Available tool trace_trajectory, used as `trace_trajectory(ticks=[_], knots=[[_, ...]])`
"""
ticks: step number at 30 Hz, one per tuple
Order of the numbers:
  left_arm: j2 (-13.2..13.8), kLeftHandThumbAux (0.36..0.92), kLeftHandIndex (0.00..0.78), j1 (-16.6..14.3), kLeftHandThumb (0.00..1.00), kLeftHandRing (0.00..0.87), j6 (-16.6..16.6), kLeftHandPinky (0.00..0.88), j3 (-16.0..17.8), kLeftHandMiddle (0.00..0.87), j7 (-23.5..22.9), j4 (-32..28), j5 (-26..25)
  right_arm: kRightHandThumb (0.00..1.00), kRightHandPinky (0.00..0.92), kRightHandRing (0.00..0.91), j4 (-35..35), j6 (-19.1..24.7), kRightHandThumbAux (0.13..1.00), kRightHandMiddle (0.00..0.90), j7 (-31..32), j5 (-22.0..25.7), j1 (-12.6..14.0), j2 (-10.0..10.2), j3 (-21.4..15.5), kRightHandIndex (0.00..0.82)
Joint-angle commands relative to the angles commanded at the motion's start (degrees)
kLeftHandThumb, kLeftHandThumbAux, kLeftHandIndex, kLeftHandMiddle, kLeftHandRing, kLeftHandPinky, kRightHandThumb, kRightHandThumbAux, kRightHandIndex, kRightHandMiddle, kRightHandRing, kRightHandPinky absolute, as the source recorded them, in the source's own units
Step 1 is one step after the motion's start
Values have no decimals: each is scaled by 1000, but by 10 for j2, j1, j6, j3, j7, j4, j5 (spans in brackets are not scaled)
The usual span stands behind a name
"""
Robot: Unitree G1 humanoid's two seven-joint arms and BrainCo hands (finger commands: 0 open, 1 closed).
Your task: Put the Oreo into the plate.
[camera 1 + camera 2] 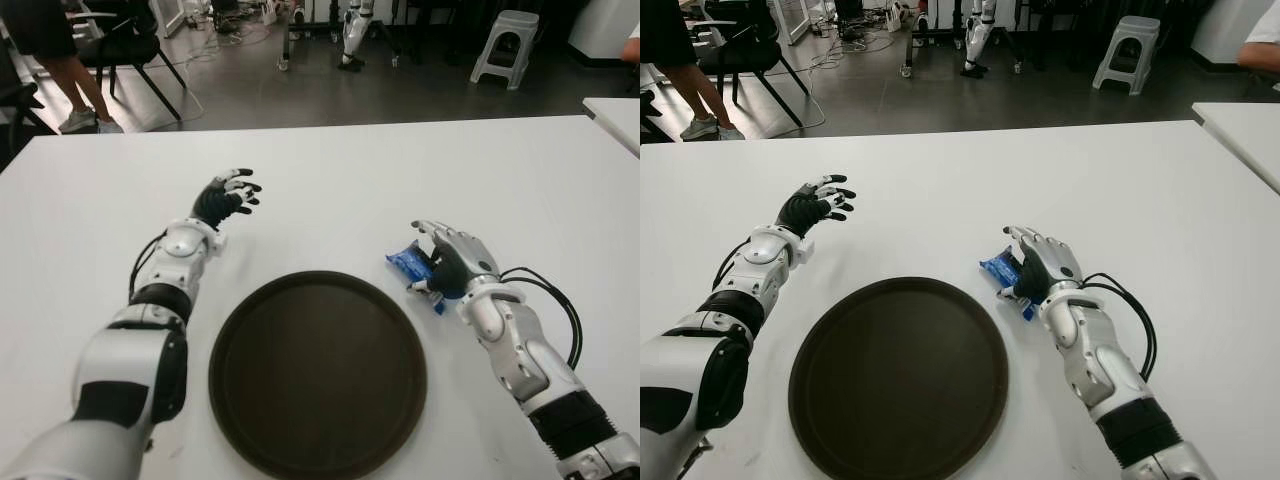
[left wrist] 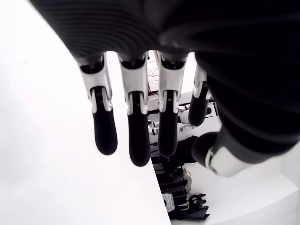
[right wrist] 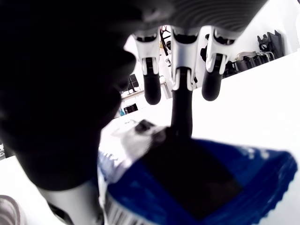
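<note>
Looking at the lower right of the head view, you have the right hand open over the Oreo, a blue packet whose crinkled end pokes out on the hand's inner side, toward the middle of the frame. Your right wrist view shows no grip yet: the blue wrapper fills the lower part of that picture, in front of the open hand, with one finger laid down onto it while the other fingers stand straighter above it. Whether the packet still touches the table you cannot tell from these views. The plate, a round dark dish with a low rim, sits at the lower centre of the frame, just beside the packet and down-left of it; the Oreo is outside the plate's rim, near its upper right edge. Your left hand shows in the upper left part of the table, well apart from the plate's upper left edge, and its fingers are spread and relaxed, holding nothing; the left wrist view shows them hanging apart over bare white table. Beyond the table's far edge, at the top of the frame, you can make out a grey floor, a white stool at upper right, a dark chair and a person's legs at upper left.
</note>
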Motion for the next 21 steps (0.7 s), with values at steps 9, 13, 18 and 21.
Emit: trace_trajectory(ticks=[9, 13, 18, 21], knots=[[-1, 633, 210, 0, 89, 383, -1, 406, 6, 349, -5, -1, -5, 0, 84, 126, 0, -28, 764, 130, 2, 58, 19, 11, -29, 92], [0, 628, 209, 1, 91, 380, -1, 400, 6, 347, -5, -1, -4, 0, 85, 115, 16, -77, 751, 119, -11, 108, 30, 23, -52, 87], [0, 625, 210, 1, 87, 376, -1, 399, 5, 345, -4, -2, -3, 0, 104, 107, 71, -147, 777, 113, -22, 167, 29, 40, -80, 81], [0, 627, 212, 1, 87, 376, -1, 399, 5, 344, -4, -2, -3, 0, 103, 102, 91, -176, 786, 109, -15, 199, 28, 49, -94, 75]])
